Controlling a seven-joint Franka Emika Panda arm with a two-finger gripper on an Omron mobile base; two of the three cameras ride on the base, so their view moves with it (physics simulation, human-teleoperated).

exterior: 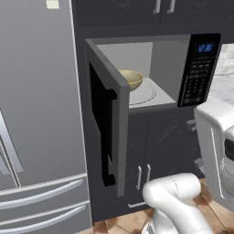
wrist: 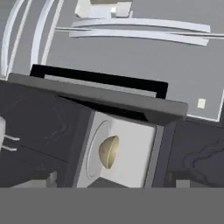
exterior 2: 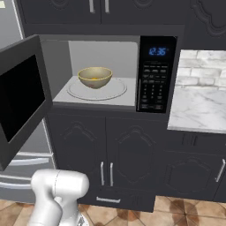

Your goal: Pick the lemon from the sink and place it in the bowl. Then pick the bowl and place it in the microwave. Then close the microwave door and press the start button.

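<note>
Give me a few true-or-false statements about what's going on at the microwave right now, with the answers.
1. The bowl sits inside the microwave. True.
2. The microwave door is shut. False: it stands wide open.
3. The bowl rests on a round turntable plate. True.
4. The display is dark. False: it glows with blue digits.
5. The bowl lies tipped on its side. False: it stands upright.
</note>
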